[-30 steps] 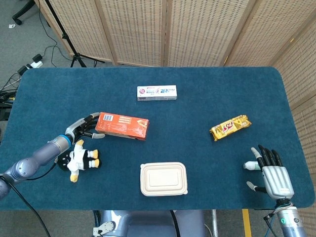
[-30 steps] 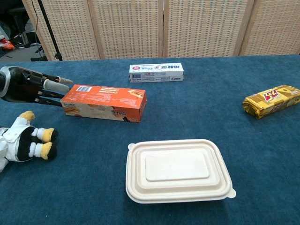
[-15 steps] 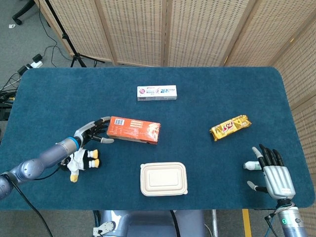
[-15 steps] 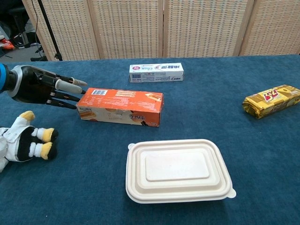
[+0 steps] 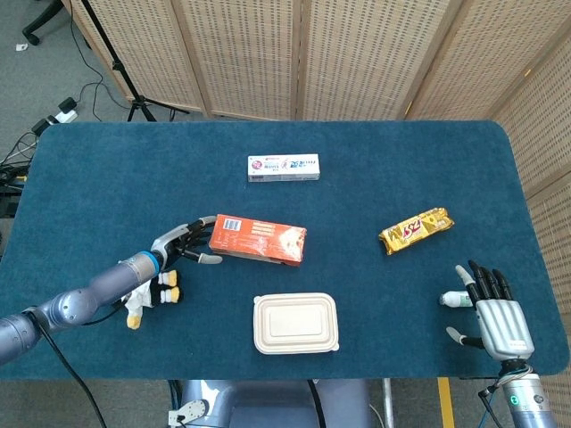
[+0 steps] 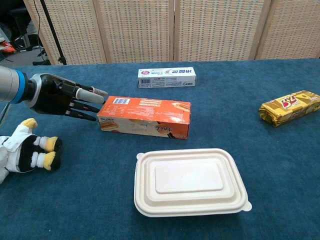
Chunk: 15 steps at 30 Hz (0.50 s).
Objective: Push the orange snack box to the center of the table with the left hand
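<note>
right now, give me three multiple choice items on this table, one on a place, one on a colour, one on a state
1. What lies directly nearer the robot than the orange snack box?
A. white lidded container
B. toothpaste box
C. yellow snack bar

2. What colour is the table cover?
A. red
B. dark blue
C. grey

3. What is the left hand doing?
A. lifting the box
B. fingers against the box's end
C. holding the penguin toy

Answers:
1. A: the white lidded container sits just in front of the box in the head view.
2. B: the cloth is dark blue.
3. B: the fingers meet the box's left end while it lies flat.
</note>
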Motion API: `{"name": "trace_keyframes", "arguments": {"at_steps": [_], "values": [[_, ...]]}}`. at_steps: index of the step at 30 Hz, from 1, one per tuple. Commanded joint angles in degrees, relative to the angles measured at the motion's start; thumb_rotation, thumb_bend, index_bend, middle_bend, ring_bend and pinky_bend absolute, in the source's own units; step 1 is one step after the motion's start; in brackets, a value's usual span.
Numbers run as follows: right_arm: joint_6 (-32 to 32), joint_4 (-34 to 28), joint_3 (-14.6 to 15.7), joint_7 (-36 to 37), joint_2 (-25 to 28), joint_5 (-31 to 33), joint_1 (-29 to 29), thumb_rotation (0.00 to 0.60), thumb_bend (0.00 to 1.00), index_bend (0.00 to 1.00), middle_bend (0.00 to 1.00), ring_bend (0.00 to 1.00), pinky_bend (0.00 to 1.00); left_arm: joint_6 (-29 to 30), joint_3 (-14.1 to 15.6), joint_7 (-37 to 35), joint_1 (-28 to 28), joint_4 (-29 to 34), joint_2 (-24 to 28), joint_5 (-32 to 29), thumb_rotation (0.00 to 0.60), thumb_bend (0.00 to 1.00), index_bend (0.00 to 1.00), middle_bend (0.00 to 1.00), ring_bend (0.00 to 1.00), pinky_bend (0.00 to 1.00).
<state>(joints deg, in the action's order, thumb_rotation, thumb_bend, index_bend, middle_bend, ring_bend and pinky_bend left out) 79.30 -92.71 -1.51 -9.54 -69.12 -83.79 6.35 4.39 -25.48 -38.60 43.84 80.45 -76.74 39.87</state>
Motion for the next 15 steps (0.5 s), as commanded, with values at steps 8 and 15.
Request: {"name": "trace_keyframes", "arguments": {"at_steps": [8,15], "values": [[-0.03,0.03,0.01,0.27,0.11,-0.09,0.0,0.6,0.05,0.02,0.0,0.0,0.0,1.74,0.78,-0.41,2.05,1.58,-0.93,-0.9,0.6,0.07,0.0,0.0,0.0,0.0],[-0.04,0.08,-0.1,0.52,0.18,0.09,-0.01,0.6,0.05,0.02,0.0,0.0,0.0,2.67,1.8,-0.63,3.56,2.14,-1.64,-1.68,0.6,0.07,0.0,0.0,0.0,0.0]]}}
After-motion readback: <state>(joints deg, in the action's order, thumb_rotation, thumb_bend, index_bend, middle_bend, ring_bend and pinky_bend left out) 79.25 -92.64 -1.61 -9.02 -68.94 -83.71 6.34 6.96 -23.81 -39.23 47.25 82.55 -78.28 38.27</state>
